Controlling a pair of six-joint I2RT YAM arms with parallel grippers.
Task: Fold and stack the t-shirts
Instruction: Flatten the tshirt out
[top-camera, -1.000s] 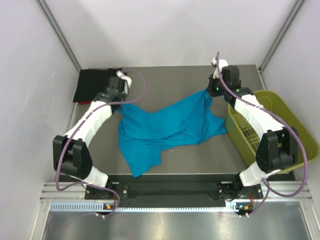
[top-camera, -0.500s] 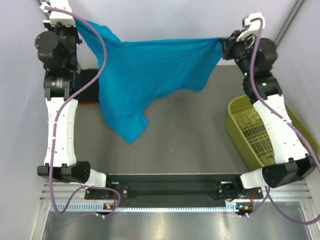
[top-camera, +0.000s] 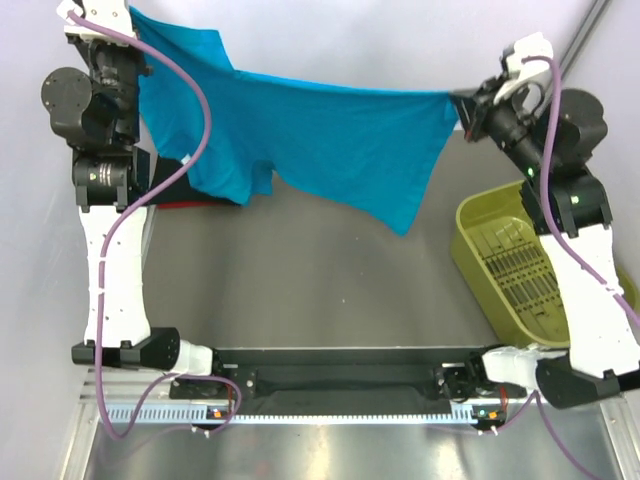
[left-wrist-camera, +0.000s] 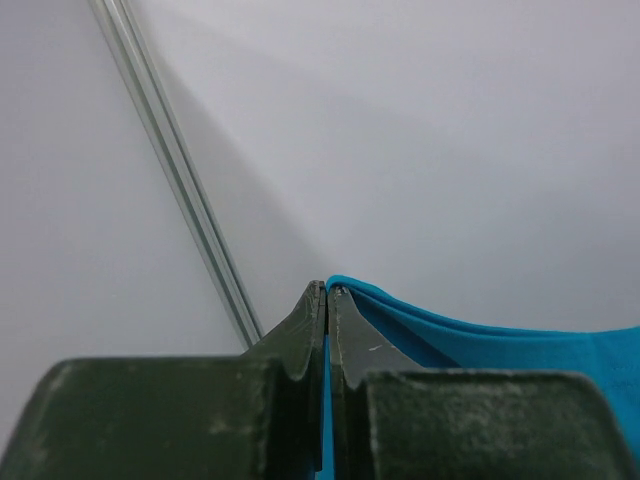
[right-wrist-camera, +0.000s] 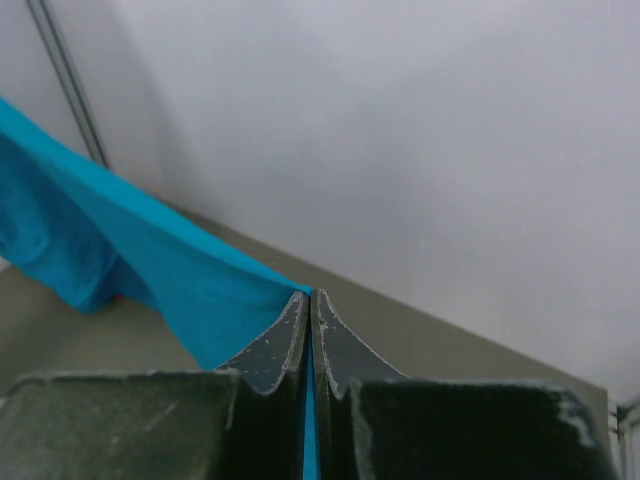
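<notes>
Change: a second ago the teal t-shirt (top-camera: 330, 145) lay crumpled on the table (top-camera: 320, 290) between the arms. It now hangs in the air, clear of the surface.
Shape: its upper edge runs nearly taut from far left to far right. The lower edge, which trailed low on the left half a second ago, now dips lowest toward the right.
Left gripper (top-camera: 130, 28): raised high at the far left, jaws pinched shut on one corner of the cloth.
Right gripper (top-camera: 462, 103): raised at the far right, above the yellow-green bin (top-camera: 478, 250), jaws clamped on the opposite corner.
Other shirts: the black shirt (top-camera: 160, 168) rests at the far left, partly hidden by the teal cloth, with a red sliver (top-camera: 172, 205) at its near edge.
Meaning: the shirt appears to be opened out for laying flat. No fold is made yet.
</notes>
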